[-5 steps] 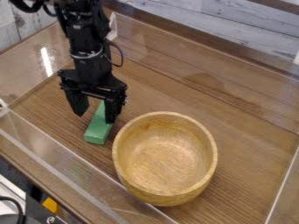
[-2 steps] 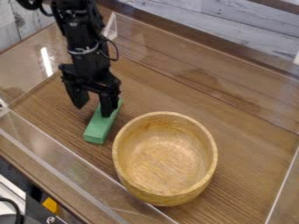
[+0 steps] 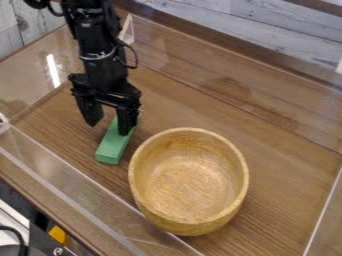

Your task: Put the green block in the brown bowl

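Since the earlier views, only the gripper [image 3: 107,118] and its arm [image 3: 96,50] have moved: we find them shifted slightly up and away from the near edge of the picture, and more of the green block [image 3: 115,141] is now exposed. We note no change in the position of the block or of the brown bowl [image 3: 189,181]. On inspection, the gripper is released, its black fingers standing wide apart, and we record nothing in its grasp. One finger is over or beside the far end of the block; whether the two touch, we cannot determine from this angle. The block lies flat on the wooden table [image 3: 247,95], outside the bowl, just beside its left rim as seen in the picture, with its long side running obliquely away from the near edge. We observe the bowl standing upright, its interior bare and its wood grain visible. The arm, black and jointed, comes in from the top left of the view and reaches down towards the table. At the lower left we also record a dark cable [image 3: 12,233] and a small yellow item [image 3: 58,234], the latter too small for us to identify.
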`<state>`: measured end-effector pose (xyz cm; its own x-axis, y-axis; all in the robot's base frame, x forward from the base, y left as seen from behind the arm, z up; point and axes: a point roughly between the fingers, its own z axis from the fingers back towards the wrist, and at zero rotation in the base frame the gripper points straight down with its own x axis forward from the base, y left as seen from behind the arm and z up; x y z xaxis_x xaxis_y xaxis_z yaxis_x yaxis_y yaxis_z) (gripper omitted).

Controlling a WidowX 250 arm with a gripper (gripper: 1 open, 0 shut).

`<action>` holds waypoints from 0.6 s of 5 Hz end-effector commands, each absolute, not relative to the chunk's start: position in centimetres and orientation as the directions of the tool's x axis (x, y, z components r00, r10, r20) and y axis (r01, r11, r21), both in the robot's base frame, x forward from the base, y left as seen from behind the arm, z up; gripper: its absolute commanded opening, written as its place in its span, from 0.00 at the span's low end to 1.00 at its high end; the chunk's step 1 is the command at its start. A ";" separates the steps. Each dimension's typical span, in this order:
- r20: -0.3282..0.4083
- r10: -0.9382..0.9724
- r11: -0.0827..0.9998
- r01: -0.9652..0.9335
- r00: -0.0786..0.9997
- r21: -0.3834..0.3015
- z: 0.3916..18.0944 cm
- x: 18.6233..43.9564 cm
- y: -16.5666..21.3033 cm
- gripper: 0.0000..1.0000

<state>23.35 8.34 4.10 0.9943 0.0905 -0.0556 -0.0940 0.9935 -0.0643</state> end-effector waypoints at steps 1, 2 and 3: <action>0.015 0.119 0.992 -0.119 0.993 -0.050 5.1 24.3 9.1 1.00; 0.013 0.140 0.989 -0.139 0.990 -0.053 4.6 24.0 9.4 1.00; 0.006 0.159 0.986 -0.159 0.987 -0.054 3.5 24.7 9.7 1.00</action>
